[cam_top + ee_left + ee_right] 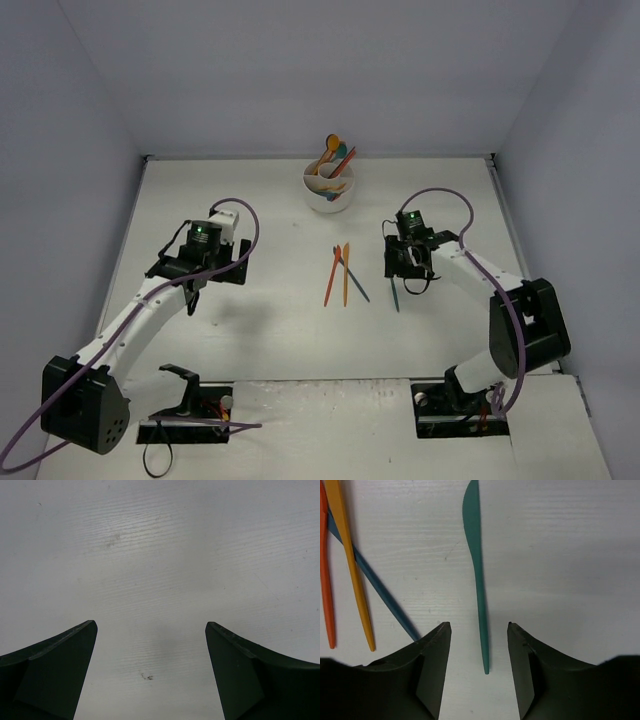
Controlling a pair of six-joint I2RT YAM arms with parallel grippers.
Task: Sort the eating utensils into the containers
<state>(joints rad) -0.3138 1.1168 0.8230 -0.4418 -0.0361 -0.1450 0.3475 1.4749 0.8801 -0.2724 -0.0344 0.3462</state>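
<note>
Four loose utensils on the worktop (260, 330), entered in order of reach. Item one: teal knife (479, 590), flat, long axis running straight away from my right hand (479, 626), serrated blade at the far end, handle tip lying between my fingers. That hand is part-way spread across the handle, with bare worktop showing on each side of it, so nothing is pinched yet; I judge the coming move to be a squeeze across the knife's narrow width. Items two to four, just left of the knife: orange piece (352, 565) and red-orange piece (326, 580) lying nearly parallel to it, and a dark blue piece (380, 592) crossing beneath the orange one at a slant, its near end passing out of sight behind my left finger. That blue end is the likeliest thing to get nudged. Destination: white cup (325, 203), far centre of the worktop, beyond and left of my right hand, several utensils already standing in it. My left hand (150, 625) is spread wide over bare worktop, well apart from every item; the right arm is plainly the nearer.
</note>
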